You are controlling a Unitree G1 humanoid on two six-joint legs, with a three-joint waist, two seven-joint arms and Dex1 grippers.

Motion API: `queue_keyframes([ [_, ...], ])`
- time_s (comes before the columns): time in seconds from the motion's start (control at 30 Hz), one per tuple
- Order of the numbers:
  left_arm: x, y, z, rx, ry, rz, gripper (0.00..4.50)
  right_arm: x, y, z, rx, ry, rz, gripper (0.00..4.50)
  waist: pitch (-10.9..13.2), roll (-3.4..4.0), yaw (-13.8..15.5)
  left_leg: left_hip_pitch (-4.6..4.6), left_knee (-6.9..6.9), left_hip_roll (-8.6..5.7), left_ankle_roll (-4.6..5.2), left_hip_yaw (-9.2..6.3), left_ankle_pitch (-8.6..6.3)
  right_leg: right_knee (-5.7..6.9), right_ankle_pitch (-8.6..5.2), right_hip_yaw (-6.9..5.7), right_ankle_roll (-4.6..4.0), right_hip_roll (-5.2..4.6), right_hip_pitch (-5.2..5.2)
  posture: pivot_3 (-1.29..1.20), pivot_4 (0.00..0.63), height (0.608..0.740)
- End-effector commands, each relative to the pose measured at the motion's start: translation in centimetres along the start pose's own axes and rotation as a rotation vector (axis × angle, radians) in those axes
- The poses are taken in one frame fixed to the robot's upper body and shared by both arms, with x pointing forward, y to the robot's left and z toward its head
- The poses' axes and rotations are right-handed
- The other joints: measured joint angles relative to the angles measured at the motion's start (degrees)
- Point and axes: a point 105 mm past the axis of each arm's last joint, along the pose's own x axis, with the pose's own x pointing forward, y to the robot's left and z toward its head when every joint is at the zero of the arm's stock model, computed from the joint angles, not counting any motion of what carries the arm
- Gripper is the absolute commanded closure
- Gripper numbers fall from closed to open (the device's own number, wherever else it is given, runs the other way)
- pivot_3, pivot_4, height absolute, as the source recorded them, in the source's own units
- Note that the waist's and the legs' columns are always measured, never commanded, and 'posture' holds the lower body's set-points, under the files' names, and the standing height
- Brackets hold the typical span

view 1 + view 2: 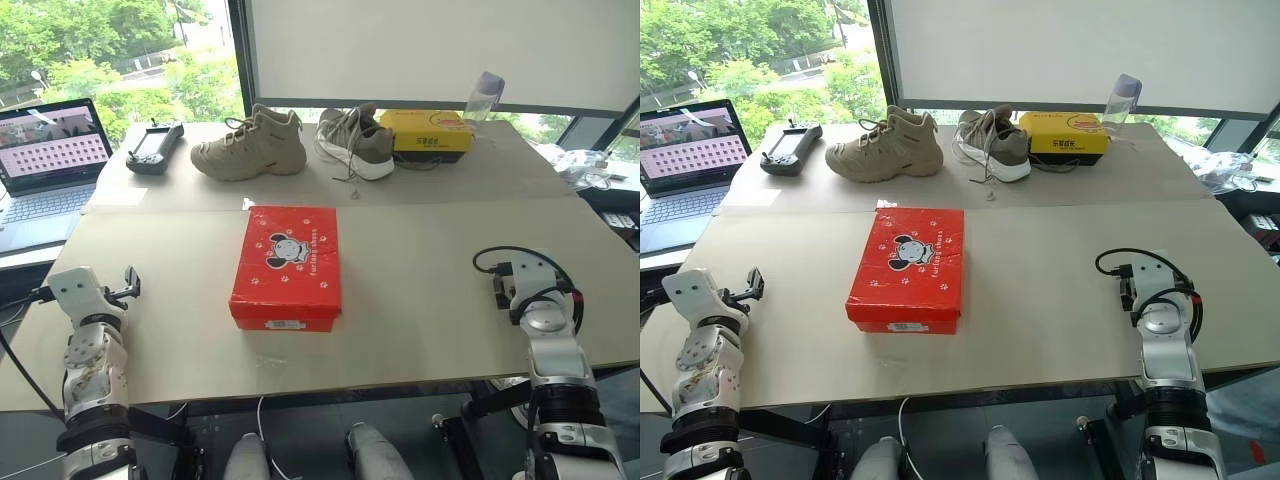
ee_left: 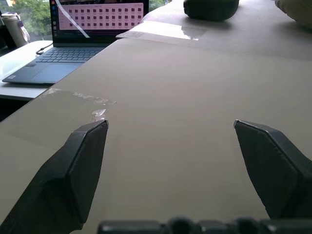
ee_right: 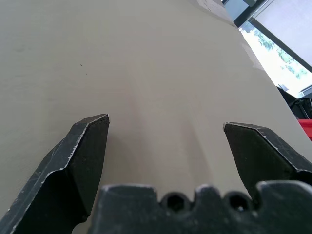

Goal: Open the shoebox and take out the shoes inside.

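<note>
At the lower corners, the left gripper (image 2: 170, 127) and right gripper (image 3: 165, 124) hover with fingers spread wide, grasping nothing, flanking the shoebox (image 1: 287, 266). It sits shut at mid-frame on the bench (image 1: 420, 310), reachable by both. Beyond, 2 other shoes (image 1: 250, 145) wait.

Glossy red cardboard shoebox (image 1: 287, 265), matt table (image 1: 420, 300)

Red shoebox (image 1: 286, 266) (lid shut, cartoon animal on top) mid-table
</note>
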Motion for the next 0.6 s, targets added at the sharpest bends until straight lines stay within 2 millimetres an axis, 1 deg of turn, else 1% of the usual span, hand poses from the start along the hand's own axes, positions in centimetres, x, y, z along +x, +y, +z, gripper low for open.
queue_keyframes([
  [0.03, 0.5, -1.1, 1.0, 0.020, -0.023, -0.085, 0.06, -0.1, -0.7, 1.4, 0.026, -0.052, -0.006, 0.00, 0.0, 0.00, 0.0, 0.00, 0.00, 0.00, 0.00, 0.00, 0.00, 0.00, 0.00, 0.00, 0.00, 0.00, 0.00, 0.00, 0.150, 0.685],
  [0.1, 1.0, -3.3, 1.7, 0.024, -0.029, -0.251, 0.06, -0.3, -0.8, 1.7, 0.080, -0.063, 0.050, 0.00, 0.0, -0.01, 0.0, 0.00, 0.00, 0.00, 0.00, 0.00, 0.00, 0.01, 0.00, -0.01, 0.00, 0.00, 0.00, 0.00, 0.150, 0.685],
  [0.17, 1.1, -4.3, 2.6, 0.049, -0.042, -0.376, 0.06, -0.5, -0.1, 3.0, 0.079, -0.108, 0.155, 0.00, 0.0, -0.02, 0.1, -0.01, 0.01, 0.00, -0.01, -0.01, 0.00, 0.01, 0.00, -0.04, 0.00, 0.00, 0.01, 0.00, 0.150, 0.685],
  [0.27, 0.7, -5.7, 3.9, 0.119, -0.040, -0.589, 0.06, -1.9, 2.6, 5.2, 0.058, -0.182, 0.420, 0.00, 0.1, -0.02, -0.1, -0.11, 0.01, 0.00, -0.01, -0.01, 0.00, 0.01, 0.00, -0.03, 0.00, 0.00, -0.05, 0.00, 0.150, 0.685],
  [0.33, 0.0, -6.7, 4.5, 0.204, -0.001, -0.782, 0.06, -3.7, 4.5, 7.0, 0.051, -0.222, 0.647, 0.00, 0.1, 0.01, -0.3, -0.15, -0.06, 0.00, 0.00, -0.01, 0.01, 0.03, 0.00, -0.03, 0.00, 0.00, -0.13, 0.00, 0.150, 0.685],
  [0.37, -0.7, -7.2, 4.8, 0.250, 0.034, -0.901, 0.01, -5.0, 5.6, 8.3, 0.050, -0.248, 0.782, 0.25, 0.1, 0.02, -0.4, -0.15, -0.09, 0.00, 0.00, -0.01, 0.01, 0.06, 0.00, -0.04, 0.00, 0.00, -0.16, 0.00, 0.150, 0.685],
  [0.4, -1.2, -7.5, 5.1, 0.292, 0.061, -0.997, 0.29, -6.2, 6.6, 9.2, 0.037, -0.273, 0.895, 0.54, 0.2, 0.04, -0.4, -0.14, -0.18, 0.00, 0.01, -0.02, 0.01, 0.07, -0.01, -0.05, -0.01, 0.00, -0.19, 0.00, 0.150, 0.685],
  [0.43, -1.6, -7.5, 5.2, 0.322, 0.085, -1.063, 0.57, -7.1, 7.4, 9.9, 0.017, -0.294, 0.981, 0.66, 0.2, 0.06, -0.5, -0.15, -0.19, 0.00, 0.01, -0.04, 0.01, 0.09, -0.03, -0.08, -0.04, 0.00, -0.22, 0.00, 0.150, 0.685],
  [0.47, -1.7, -7.6, 5.3, 0.334, 0.105, -1.100, 0.76, -7.6, 8.0, 10.3, -0.010, -0.302, 1.035, 1.03, 0.2, 0.09, -0.5, -0.15, -0.20, 0.00, 0.01, -0.05, 0.01, 0.09, -0.04, -0.10, -0.06, 0.00, -0.23, 0.00, 0.150, 0.685],
  [0.5, -1.6, -7.6, 5.4, 0.346, 0.116, -1.127, 1.22, -7.7, 8.7, 10.5, -0.043, -0.307, 1.070, 1.47, 0.2, 0.09, -0.4, -0.16, -0.20, 0.00, 0.01, -0.05, 0.01, 0.08, -0.05, -0.12, -0.06, 0.00, -0.22, 0.00, 0.150, 0.685],
  [0.53, -1.6, -7.7, 5.5, 0.359, 0.130, -1.150, 1.46, -7.8, 9.4, 10.7, -0.077, -0.312, 1.097, 1.71, 0.2, 0.09, -0.2, -0.16, -0.17, 0.00, 0.01, -0.05, 0.01, 0.07, -0.05, -0.12, -0.06, 0.00, -0.21, 0.00, 0.150, 0.685],
  [0.57, -1.5, -7.8, 5.4, 0.376, 0.144, -1.172, 1.88, -7.8, 10.5, 10.9, -0.111, -0.315, 1.128, 2.16, 0.2, 0.08, -0.1, -0.17, -0.15, 0.00, 0.01, -0.05, 0.01, 0.06, -0.06, -0.14, -0.06, 0.00, -0.20, 0.00, 0.150, 0.685],
  [0.6, -1.4, -7.9, 5.4, 0.394, 0.155, -1.191, 2.20, -7.9, 11.5, 11.1, -0.146, -0.323, 1.159, 2.48, 0.2, 0.08, -0.1, -0.19, -0.10, 0.00, 0.01, -0.06, 0.01, 0.06, -0.06, -0.15, -0.06, 0.00, -0.22, 0.00, 0.150, 0.685],
])
